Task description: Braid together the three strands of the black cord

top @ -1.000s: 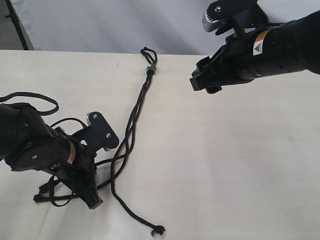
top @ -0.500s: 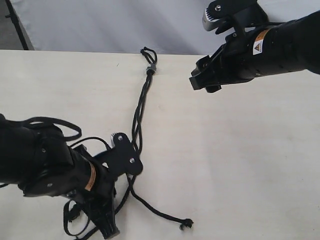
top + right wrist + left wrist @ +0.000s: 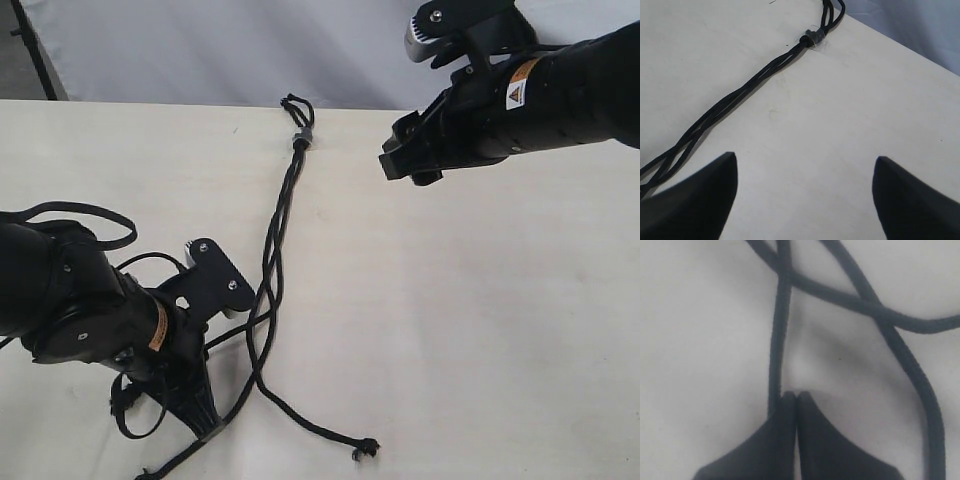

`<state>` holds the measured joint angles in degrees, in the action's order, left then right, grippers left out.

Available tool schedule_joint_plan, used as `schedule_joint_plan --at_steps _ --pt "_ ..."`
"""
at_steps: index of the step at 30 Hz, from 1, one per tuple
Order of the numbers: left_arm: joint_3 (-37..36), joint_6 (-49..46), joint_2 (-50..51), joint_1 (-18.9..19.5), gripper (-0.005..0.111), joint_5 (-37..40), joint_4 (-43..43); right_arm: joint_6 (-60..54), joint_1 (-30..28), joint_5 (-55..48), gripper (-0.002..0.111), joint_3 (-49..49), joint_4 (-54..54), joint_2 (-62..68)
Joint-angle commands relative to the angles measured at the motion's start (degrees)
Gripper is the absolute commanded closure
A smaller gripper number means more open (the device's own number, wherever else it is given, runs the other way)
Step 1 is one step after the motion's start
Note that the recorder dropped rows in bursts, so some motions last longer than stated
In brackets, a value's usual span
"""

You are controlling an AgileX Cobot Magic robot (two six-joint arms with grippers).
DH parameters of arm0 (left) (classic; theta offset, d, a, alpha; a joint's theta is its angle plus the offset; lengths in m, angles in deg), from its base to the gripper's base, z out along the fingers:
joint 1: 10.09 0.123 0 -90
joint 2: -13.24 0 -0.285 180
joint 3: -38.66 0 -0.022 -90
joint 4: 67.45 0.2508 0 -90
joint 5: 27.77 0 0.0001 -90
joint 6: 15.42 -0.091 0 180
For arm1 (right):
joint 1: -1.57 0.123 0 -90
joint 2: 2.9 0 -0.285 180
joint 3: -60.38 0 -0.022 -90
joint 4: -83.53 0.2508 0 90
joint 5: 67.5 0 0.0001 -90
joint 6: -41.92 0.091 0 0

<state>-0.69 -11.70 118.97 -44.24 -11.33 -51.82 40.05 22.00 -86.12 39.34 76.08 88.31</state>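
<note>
Exterior and wrist views, braiding of a three-strand cord. The cord (image 3: 277, 225) lies on the bench (image 3: 480, 330) with its long axis running from the far edge toward the near edge. Its loop (image 3: 297, 104) and grey band (image 3: 303, 138) are at the far end. Below the band the strands (image 3: 258, 335) run close together and loosely crossed, then fan apart at the near end. One strand ends in a knot (image 3: 365, 448) to the right; another trails off toward the lower left corner.

The left pincer (image 3: 203, 420) is low over the fanned strands, its jaws pressed together. In the left wrist view a strand (image 3: 776, 355) runs right alongside one fingertip (image 3: 785, 405); whether it is pinched cannot be told. The right pincer (image 3: 400, 152) hovers with jaws spread wide and holds nothing. It is near the band but clear of the cord, which lies to its left in the exterior view.

The next crossing appears to turn on the loose ends. These lie beside the left pincer and well apart from the right, so the left arm is the nearer. No container is in view.
</note>
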Motion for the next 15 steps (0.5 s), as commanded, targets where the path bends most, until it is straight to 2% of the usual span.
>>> schedule_joint_plan --at_steps 1,7,11,15 --pt "-0.8 4.0 1.0 0.3 0.099 1.9 -1.1 0.1 -0.3 0.2 0.037 -0.3 -0.1 -0.4" --pt "-0.6 4.3 -2.2 0.3 0.069 5.6 -3.7 0.1 -0.3 0.3 0.037 -0.3 -0.1 -0.4" --pt "-0.6 2.5 -9.3 0.3 0.065 6.1 -8.3 0.1 -0.3 0.8 0.037 -0.3 -0.1 -0.4" --pt "-1.7 -2.1 -14.3 -1.9 0.065 6.5 -13.2 0.0 -0.3 0.8 0.037 -0.3 -0.1 -0.4"
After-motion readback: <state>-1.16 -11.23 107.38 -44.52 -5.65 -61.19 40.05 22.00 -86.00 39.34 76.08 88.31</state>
